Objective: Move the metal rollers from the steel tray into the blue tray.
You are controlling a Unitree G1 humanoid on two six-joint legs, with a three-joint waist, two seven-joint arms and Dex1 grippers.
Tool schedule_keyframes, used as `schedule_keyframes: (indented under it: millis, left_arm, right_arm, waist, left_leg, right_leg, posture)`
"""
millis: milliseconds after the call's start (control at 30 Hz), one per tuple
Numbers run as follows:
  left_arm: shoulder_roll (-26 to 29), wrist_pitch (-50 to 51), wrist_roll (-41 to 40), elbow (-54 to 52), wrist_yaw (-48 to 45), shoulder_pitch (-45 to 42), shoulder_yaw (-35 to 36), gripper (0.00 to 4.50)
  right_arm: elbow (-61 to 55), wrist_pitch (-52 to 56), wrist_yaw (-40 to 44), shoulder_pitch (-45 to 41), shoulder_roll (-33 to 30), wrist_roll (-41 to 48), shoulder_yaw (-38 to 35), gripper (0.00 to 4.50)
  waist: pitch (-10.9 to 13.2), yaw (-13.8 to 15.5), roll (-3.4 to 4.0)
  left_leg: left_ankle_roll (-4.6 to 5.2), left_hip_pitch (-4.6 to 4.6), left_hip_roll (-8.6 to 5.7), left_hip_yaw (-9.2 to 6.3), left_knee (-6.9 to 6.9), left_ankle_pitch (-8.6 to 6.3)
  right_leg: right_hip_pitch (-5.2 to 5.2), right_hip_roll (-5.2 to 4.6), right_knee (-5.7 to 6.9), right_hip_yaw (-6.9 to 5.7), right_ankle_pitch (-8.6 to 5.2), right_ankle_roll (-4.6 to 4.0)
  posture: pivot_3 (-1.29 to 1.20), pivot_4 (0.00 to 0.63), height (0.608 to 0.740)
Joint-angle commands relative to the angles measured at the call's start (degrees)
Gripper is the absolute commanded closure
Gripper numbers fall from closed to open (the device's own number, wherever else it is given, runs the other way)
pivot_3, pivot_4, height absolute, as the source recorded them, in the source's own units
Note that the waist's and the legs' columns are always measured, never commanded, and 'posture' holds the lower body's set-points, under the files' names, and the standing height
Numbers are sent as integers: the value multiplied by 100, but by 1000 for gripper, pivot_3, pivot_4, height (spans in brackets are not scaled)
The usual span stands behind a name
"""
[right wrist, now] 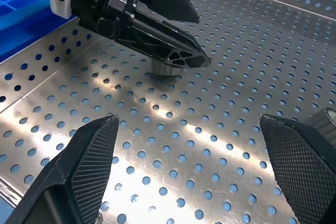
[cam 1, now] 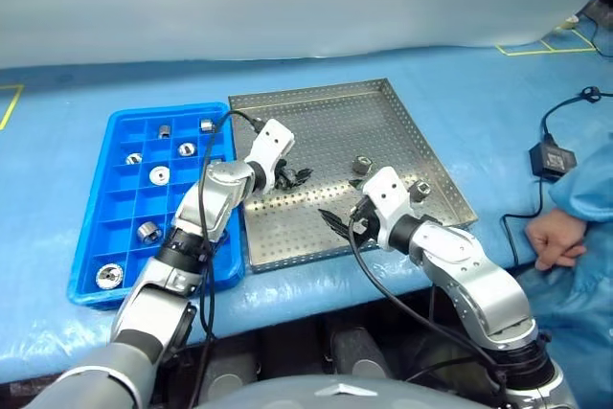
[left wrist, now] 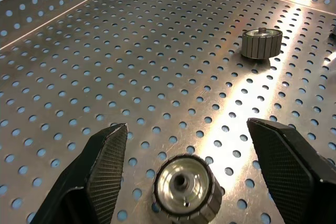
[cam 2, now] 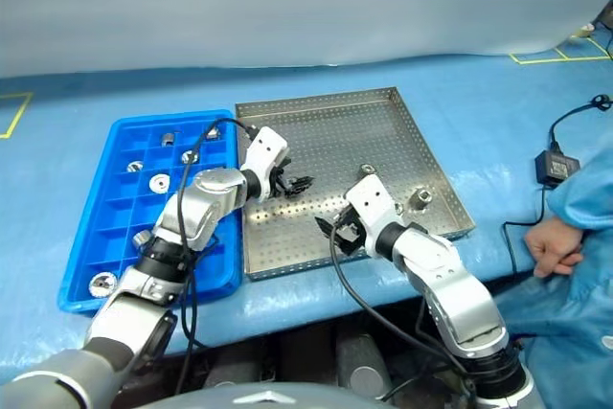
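Looks like a factory or cleanroom-style workstation: bench (cam 1: 460, 74) wrapped in blue protective sheeting, yellow marking tape (cam 1: 541, 47) at the far corner, perforated steel tray (cam 1: 316, 107) beside a blue compartmented parts tray (cam 1: 96, 208) holding machined metal rollers (cam 1: 159, 175). Person in a light-blue work gown (cam 1: 589, 189) alongside, near a power adapter (cam 1: 552, 156) with cable.

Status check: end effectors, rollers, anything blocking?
Left end effector open, straddling a roller in the steel tray. Right end effector open, empty. Nothing blocking.
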Motion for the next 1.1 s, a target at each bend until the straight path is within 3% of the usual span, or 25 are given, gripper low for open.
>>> schedule_keyframes:
  millis: [33, 200, 500, 800, 900, 1033, 1100]
  left_arm:
    - [-60, -113, 408, 638, 69, -213, -311, 548]
    - [-66, -86, 652, 782, 138, -170, -403, 548]
    - [407, 386, 673, -217, 211, 472, -69, 548]
    - [424, 615, 568, -495, 208, 709, 151, 548]
    - [244, 531, 500, -411, 245, 724, 197, 1108]
    - [149, 554, 486, -449, 183, 740, 155, 2350]
    - [148, 545, 473, -449, 180, 735, 157, 2350]
  right_arm:
    - [-283, -36, -117, 4, 54, -27, -75, 0]
    - [-310, -44, -180, 26, 69, -24, -101, 0]
    - [-175, -82, -143, -92, 85, -20, -8, 0]
    - [10, -150, -19, -273, 91, -33, 111, 0]
    - [45, -156, 5, -322, 90, -37, 127, 0]
    - [60, -148, 27, -345, 84, -38, 125, 0]
    - [83, -149, 38, -351, 79, -39, 125, 0]
  waist:
    - [0, -88, 0]
    - [-3, -201, 2]
    - [-5, -360, 4]
    - [-6, -350, 4]
    - [-6, -310, 5]
    - [-6, -216, 5]
    - [-7, -185, 5]
  left_leg:
    - [0, 1, 0, 0, 0, 0]
    - [-1, 7, 10, -1, 0, 0]
    - [-1, 15, 14, 0, 1, 0]
    - [-5, 17, 12, 2, 3, 3]
    - [-5, 17, 12, 1, 3, 3]
    - [-5, 17, 11, 2, 3, 3]
    - [-5, 16, 11, 3, 3, 3]
  right_leg:
    - [1, 4, 1, 5, 1, 1]
    - [4, 13, 5, 16, 2, 6]
    - [4, 16, 12, 27, 5, 10]
    - [5, 15, 13, 31, 9, 17]
    - [5, 16, 14, 31, 21, 33]
    - [5, 15, 13, 31, 19, 29]
    - [5, 15, 12, 32, 20, 26]
  posture:
    - [-259, 150, 740]
    - [-261, 150, 740]
    - [-230, 150, 740]
    - [-181, 150, 740]
    - [-178, 150, 740]
    - [-179, 150, 740]
    - [-179, 150, 740]
